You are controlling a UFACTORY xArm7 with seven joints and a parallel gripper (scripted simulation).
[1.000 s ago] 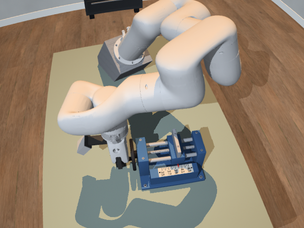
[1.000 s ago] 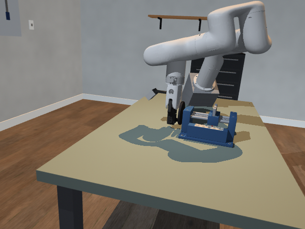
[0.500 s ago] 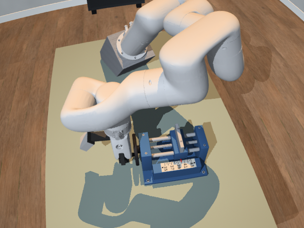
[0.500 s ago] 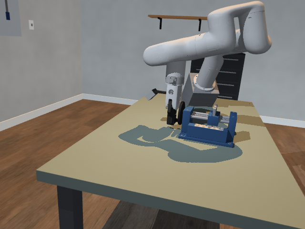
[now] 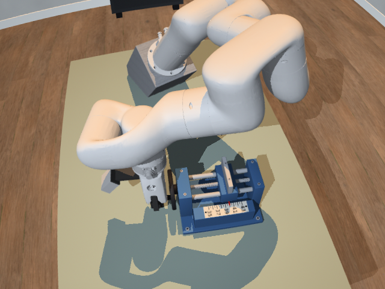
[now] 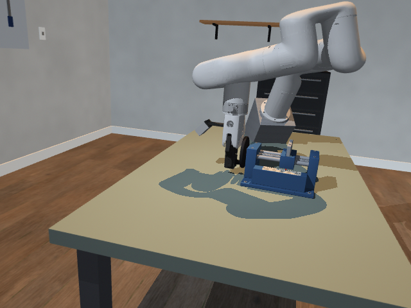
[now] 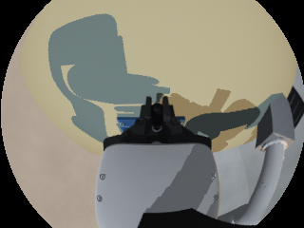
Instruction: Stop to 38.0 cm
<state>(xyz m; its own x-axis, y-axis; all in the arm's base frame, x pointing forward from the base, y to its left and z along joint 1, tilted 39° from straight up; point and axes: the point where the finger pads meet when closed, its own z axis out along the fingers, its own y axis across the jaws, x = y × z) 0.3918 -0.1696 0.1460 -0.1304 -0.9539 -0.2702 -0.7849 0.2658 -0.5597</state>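
The blue screw-driven fixture (image 5: 223, 219) (image 6: 279, 180) stands on the table. Its stop, a blue carriage with an upright grey plate (image 5: 227, 175) (image 6: 289, 147), sits on the rods right of the middle. The red pointer (image 5: 229, 203) (image 6: 286, 169) stands between 39 and 41 on the white scale (image 5: 214, 212). The dark handwheel (image 5: 171, 189) (image 6: 244, 152) is on the fixture's left side. My gripper (image 5: 157, 205) (image 6: 230, 163) (image 7: 157, 104) points down just left of the wheel, shut on its crank handle, which is mostly hidden by the fingers.
The arm's base block (image 5: 141, 68) (image 6: 270, 132) stands at the back of the table. The forearm passes above and behind the fixture. A black bracket with a grey block (image 5: 109, 182) (image 6: 201, 128) shows left of the gripper. A dark drawer cabinet (image 6: 313, 106) stands beyond the table.
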